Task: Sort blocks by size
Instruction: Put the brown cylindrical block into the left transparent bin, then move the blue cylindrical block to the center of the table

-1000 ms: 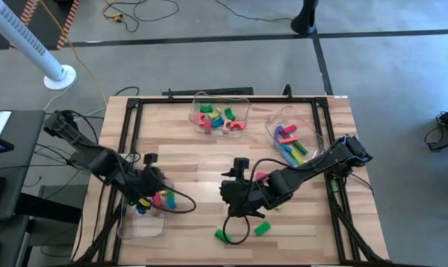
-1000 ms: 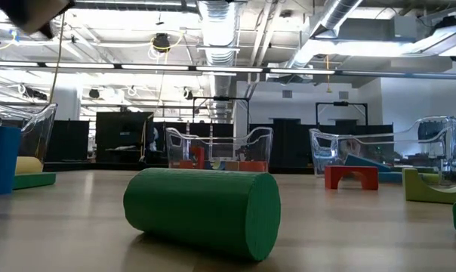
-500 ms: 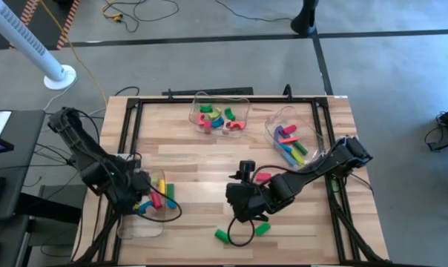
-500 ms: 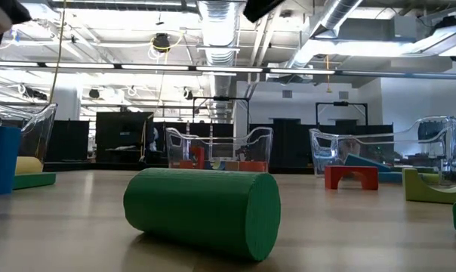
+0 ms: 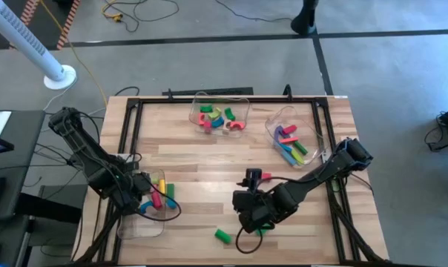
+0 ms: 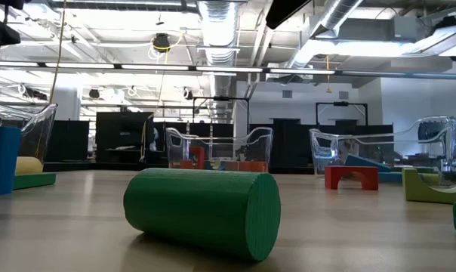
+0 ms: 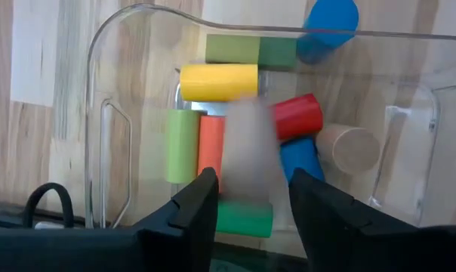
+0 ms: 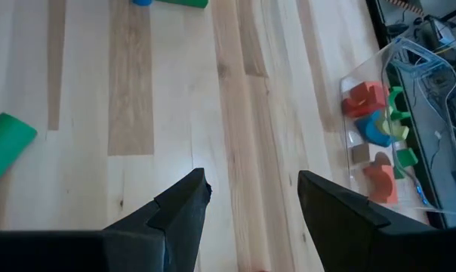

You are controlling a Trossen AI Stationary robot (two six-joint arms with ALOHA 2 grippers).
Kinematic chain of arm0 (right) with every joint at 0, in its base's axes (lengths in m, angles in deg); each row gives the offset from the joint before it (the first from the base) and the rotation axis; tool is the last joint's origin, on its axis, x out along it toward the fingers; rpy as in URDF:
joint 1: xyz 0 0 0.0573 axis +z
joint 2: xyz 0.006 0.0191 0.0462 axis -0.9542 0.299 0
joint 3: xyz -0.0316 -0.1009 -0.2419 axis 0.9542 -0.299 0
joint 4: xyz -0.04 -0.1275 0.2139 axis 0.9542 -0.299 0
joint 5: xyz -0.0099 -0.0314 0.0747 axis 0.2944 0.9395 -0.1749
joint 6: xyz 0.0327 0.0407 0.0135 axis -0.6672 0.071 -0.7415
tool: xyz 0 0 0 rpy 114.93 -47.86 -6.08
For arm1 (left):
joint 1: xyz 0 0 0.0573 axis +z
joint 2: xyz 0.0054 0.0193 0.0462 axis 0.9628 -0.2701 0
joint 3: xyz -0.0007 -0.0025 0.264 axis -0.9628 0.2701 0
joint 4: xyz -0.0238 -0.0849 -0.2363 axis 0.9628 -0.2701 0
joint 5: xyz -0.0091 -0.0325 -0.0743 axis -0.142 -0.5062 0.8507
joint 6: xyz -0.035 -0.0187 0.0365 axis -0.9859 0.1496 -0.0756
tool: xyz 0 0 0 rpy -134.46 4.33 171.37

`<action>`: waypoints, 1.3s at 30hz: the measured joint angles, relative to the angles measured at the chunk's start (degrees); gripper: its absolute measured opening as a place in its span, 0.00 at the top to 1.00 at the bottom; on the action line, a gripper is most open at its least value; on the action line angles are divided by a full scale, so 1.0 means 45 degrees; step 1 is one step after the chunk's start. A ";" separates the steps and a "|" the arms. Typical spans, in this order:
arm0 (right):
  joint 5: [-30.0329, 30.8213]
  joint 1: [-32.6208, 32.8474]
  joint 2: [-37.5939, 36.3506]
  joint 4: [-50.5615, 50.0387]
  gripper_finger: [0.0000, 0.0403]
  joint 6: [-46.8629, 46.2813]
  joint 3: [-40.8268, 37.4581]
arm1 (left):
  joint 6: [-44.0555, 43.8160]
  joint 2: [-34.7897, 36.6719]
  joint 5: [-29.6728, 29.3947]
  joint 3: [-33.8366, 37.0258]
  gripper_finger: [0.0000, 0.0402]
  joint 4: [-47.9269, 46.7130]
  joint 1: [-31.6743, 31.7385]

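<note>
On the wooden table (image 5: 209, 159) I see three clear bins; the left gripper (image 7: 247, 200) hangs over the near-left bin (image 7: 100, 98), fingers apart, and a pale blurred shape between them hides part of the blocks (image 7: 219, 81) inside, so I cannot tell whether it is loose or gripped. My right gripper (image 8: 247, 200) hovers spread and empty above bare wood, covering a small green piece from above. A green cylinder (image 5: 222, 236) lies beside it.
</note>
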 joint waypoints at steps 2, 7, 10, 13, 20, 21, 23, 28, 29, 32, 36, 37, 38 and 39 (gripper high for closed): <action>0.0000 -0.0008 0.0000 0.0000 0.41 0.0000 0.0000 | -0.0017 0.0000 0.0003 0.0000 0.61 0.0000 0.0000; 0.0010 -0.0009 0.0000 0.0005 0.41 -0.0010 0.0000 | -0.0106 0.0000 -0.0014 0.0000 0.61 0.0090 0.0000; 0.0018 -0.0005 0.0000 0.0005 0.41 -0.0010 0.0000 | 0.0032 0.0000 -0.0100 0.0000 0.60 0.0325 0.0005; 0.0019 -0.0005 0.0000 0.0005 0.41 -0.0010 0.0000 | 0.0220 0.0000 -0.0257 0.0000 0.60 0.0656 0.0005; 0.0029 -0.0005 -0.0001 0.0010 0.41 -0.0010 0.0000 | 0.0282 0.0000 -0.0709 0.0000 0.60 0.0520 0.0005; 0.0034 -0.0007 0.0000 0.0014 0.41 -0.0013 0.0000 | 0.0282 0.0000 -0.0735 0.0000 0.60 0.0511 0.0005; 0.0036 -0.0005 -0.0003 0.0050 0.41 -0.0013 0.0000 | 0.0370 0.0000 -0.0789 0.0000 0.60 0.0520 0.0005; 0.0039 -0.0005 -0.0005 0.0132 0.41 -0.0015 0.0005 | 0.0488 0.0000 -0.1339 0.0000 0.60 0.0402 0.0205; 0.0039 -0.0005 -0.0005 0.0131 0.41 -0.0015 0.0005 | 0.0502 0.0000 -0.1377 0.0000 0.60 0.0285 0.0294; 0.0039 -0.0005 -0.0005 0.0136 0.41 -0.0017 0.0005 | 0.0689 0.0002 -0.1389 0.0038 0.60 0.0200 0.0592; 0.0039 0.0060 -0.0005 0.0123 0.41 -0.0120 0.0005 | 0.1692 0.0000 -0.1270 0.0155 0.61 0.1408 0.0809; 0.0039 0.0074 -0.0005 0.0121 0.41 -0.0117 0.0005 | 0.2027 0.0000 -0.1242 0.0155 0.60 0.1913 0.0862; 0.0039 0.0080 -0.0005 0.0117 0.41 -0.0124 0.0005 | 0.2410 0.0000 -0.1221 0.0155 0.60 0.2424 0.0940; 0.0039 0.0083 -0.0005 0.0121 0.41 -0.0131 0.0005 | 0.2811 0.0000 -0.1190 0.0155 0.60 0.2954 0.1038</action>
